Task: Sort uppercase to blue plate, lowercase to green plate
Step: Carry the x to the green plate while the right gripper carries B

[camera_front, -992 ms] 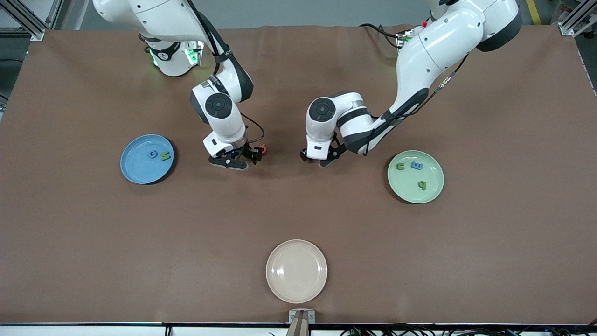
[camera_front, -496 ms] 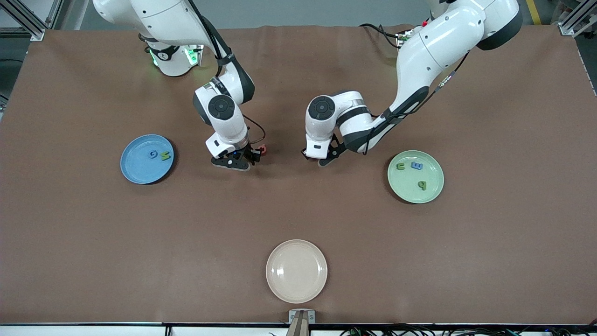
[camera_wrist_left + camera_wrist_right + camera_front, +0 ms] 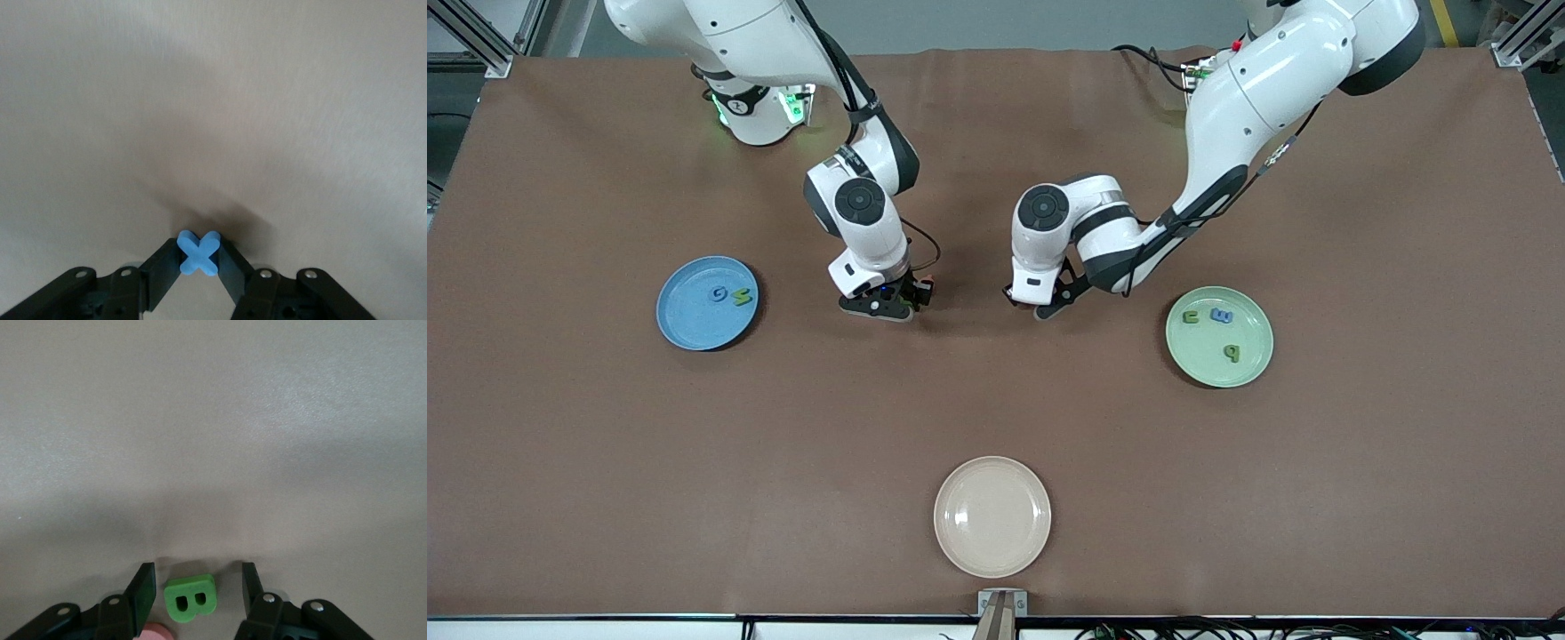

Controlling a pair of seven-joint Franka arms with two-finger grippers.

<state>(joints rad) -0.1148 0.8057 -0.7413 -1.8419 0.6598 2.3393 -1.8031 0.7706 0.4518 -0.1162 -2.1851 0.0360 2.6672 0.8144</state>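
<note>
The blue x [image 3: 199,253] is pinched by the left gripper [image 3: 198,261], low over mid-table. The green B [image 3: 191,598] (on cloth, untouched) is straddled by the right gripper [image 3: 193,585], fingers apart.

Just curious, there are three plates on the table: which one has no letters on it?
The cream plate, nearest the front camera. The blue plate holds two letters and the green plate holds three.
</note>
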